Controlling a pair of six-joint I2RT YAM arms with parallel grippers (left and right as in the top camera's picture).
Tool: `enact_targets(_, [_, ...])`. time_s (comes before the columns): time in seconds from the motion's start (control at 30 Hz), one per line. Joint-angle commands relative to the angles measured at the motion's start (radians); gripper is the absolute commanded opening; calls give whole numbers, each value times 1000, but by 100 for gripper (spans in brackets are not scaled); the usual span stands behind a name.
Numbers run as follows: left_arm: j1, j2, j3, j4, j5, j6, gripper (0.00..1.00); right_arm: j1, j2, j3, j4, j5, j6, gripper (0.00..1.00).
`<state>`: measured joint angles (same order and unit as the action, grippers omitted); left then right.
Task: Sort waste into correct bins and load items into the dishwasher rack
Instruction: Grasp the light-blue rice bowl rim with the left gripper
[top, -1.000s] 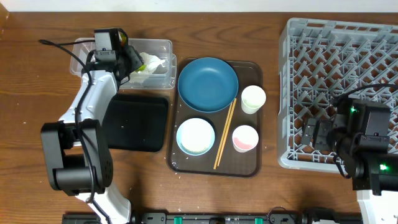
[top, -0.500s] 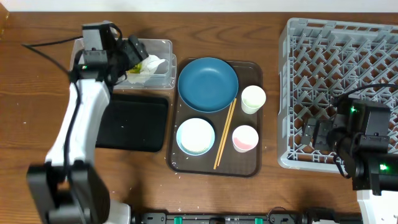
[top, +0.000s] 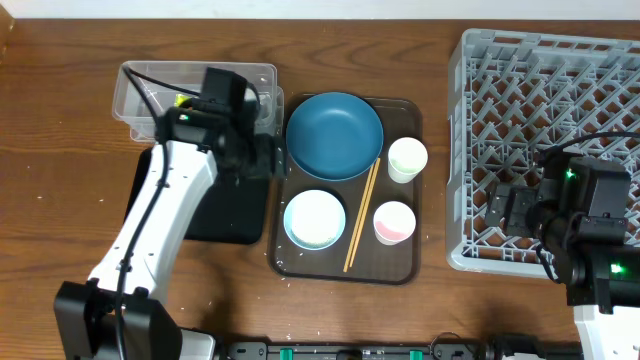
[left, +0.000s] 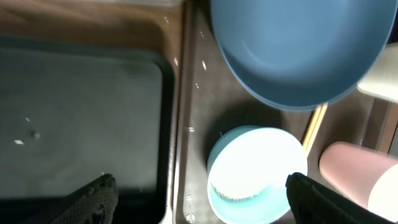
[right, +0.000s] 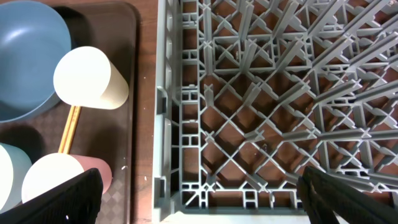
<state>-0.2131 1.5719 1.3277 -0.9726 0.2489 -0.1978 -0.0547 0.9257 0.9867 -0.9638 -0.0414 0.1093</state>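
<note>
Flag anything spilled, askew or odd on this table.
White rice grains are scattered on the brown serving tray beside the blue plate, and a few specks lie in the black tray. The chopsticks lie slanted on the serving tray between the dishes. Nothing looks broken.

The worktop (top: 60, 200) is dark brown wood, its grain running side to side. It spreads wide to the left of the left hand (left: 202, 194) and back behind it to the near edge. Light falls evenly from above, leaving short, soft shadows and a dull sheen on the wood. Far ahead of the left hand, past the worktop's back edge, lies a pale strip (top: 300, 8); wall or floor, I cannot tell. Ahead and left of the right hand (right: 202, 199), a narrow band of the same wood shows. Behind both hands, along the near edge, runs a black rail (top: 350, 350) with green fittings.
</note>
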Motion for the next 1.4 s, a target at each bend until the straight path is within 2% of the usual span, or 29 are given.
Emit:
enact_targets(0.0, [-53,3,-13,-19,2,29,88,2,4,18,3,-1,-8,99])
enact_targets(0.2, [-188,5,-86,21,2,29,83,2,4,18,2,-16,-5,99])
enact_targets(0.37, [-314,23,-159,114,2,20,82,2,4,18,-1,-16,-5,99])
enact_targets(0.63, [-462,126,-216,216,-6,10,78,2,4,18,-7,-16,-5,99])
enact_targets(0.77, [-495,203,-216,220,-7,10,61,2,4,18,-11,-16,-5,99])
enact_targets(0.8, [-498,220,-216,220,-10,10,51,2,4,18,-14,-16,-5,99])
enact_targets(0.97, [-498,240,-216,220,-16,10,29,2,4,18,-20,-16,-5,99])
enact_targets(1.1, [-498,238,-215,220,-33,10,7,2,4,18,-20,-16,-5,99])
enact_targets(1.37, [-498,213,-149,136,-33,10,6,2,4,18,-20,-16,-5,99])
